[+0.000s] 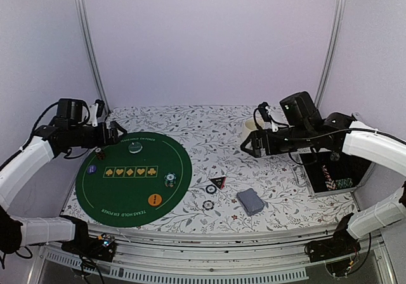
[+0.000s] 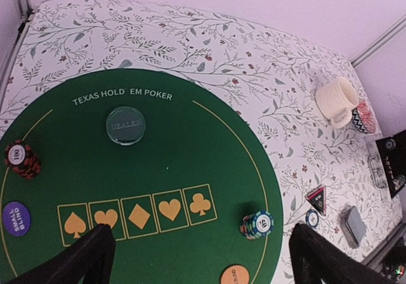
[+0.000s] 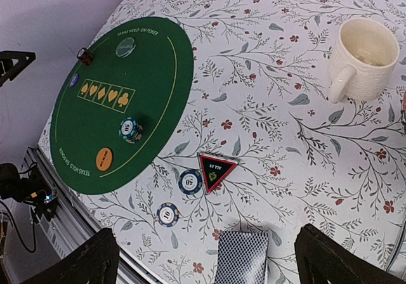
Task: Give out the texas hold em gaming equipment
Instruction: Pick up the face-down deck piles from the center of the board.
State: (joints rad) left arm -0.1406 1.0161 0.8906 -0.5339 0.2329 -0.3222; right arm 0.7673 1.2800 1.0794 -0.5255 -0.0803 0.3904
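Observation:
On the green round mat (image 1: 120,195) lie a clear dealer disc (image 1: 134,148), a teal chip stack (image 1: 169,180), an orange button (image 1: 154,200) and a red-black chip stack (image 2: 22,159). On the floral cloth to its right lie a black-and-red triangular marker (image 1: 217,182), two single chips (image 3: 189,182) (image 3: 167,214) and a grey-blue card deck (image 1: 250,201). My left gripper (image 1: 117,135) hangs open and empty above the mat's far left edge. My right gripper (image 1: 250,146) hangs open and empty above the cloth, with the deck (image 3: 242,257) lying nearer the table's front edge.
A cream mug (image 1: 252,129) stands at the back, just behind the right gripper, with a red-patterned small dish (image 2: 365,117) beside it. An open black case (image 1: 336,173) holding chips sits at the right edge. A purple small-blind disc (image 2: 16,218) lies on the mat's left.

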